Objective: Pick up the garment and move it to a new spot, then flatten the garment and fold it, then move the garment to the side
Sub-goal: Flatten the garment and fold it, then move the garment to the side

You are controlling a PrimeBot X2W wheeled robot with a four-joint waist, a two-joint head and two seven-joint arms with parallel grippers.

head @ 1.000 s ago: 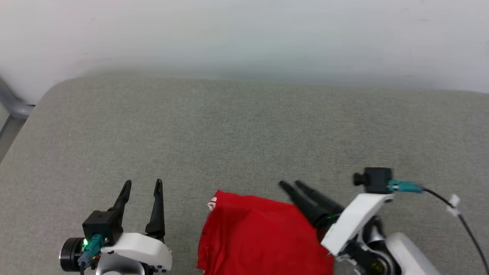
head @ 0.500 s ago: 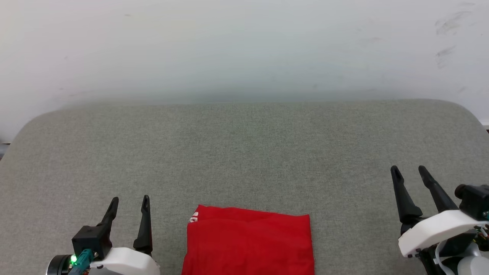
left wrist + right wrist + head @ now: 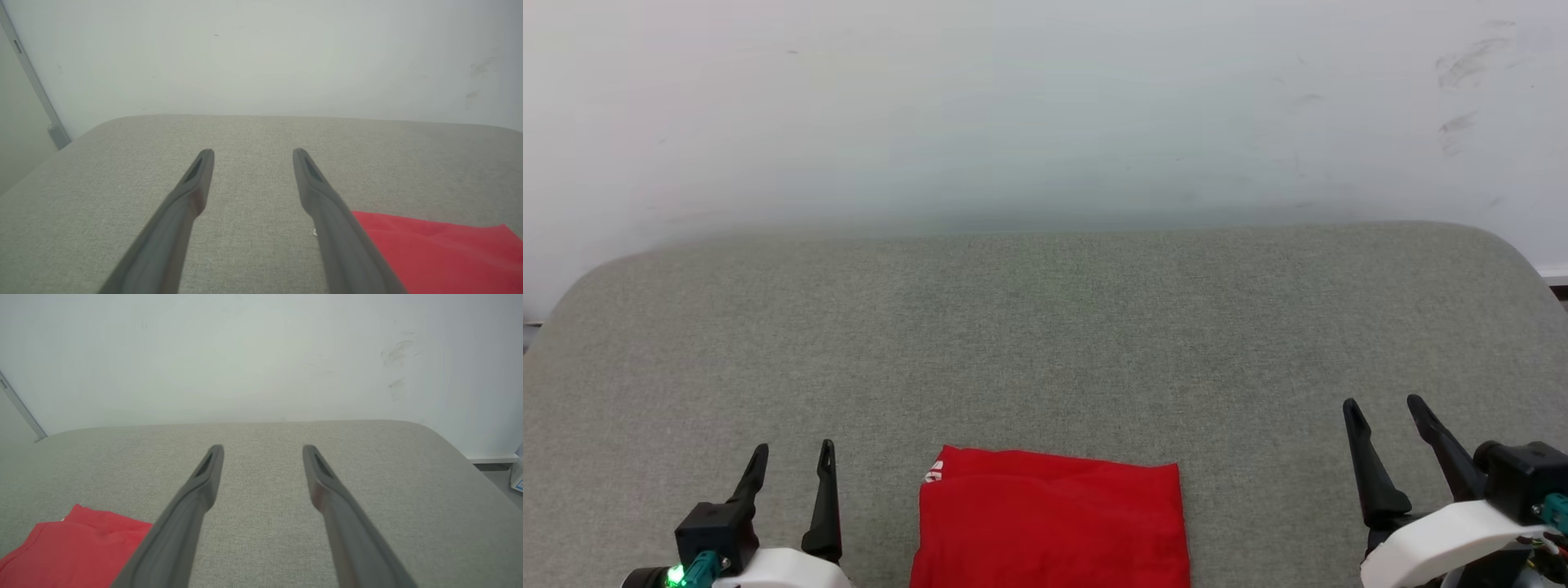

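Folded into a rectangle, the garment [image 3: 1052, 523] lies on the grey counter [image 3: 1045, 327] between the left gripper [image 3: 793, 447] and right gripper [image 3: 1382, 403], both spread and empty. Folding looks done; moving it aside calls for pinching all layers together.

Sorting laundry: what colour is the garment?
The garment is bright red; head view shows it best.

White shells, black fingers, teal plugs

The left gripper [image 3: 793, 446] and right gripper [image 3: 1382, 401] each have two long, tapering dark fingers [image 3: 329, 212] slotted near the tips, a glossy white wrist shell [image 3: 1445, 539], a black camera block [image 3: 1515, 482] and a teal connector [image 3: 1556, 506]; a green light [image 3: 674, 574] glows at the left wrist.
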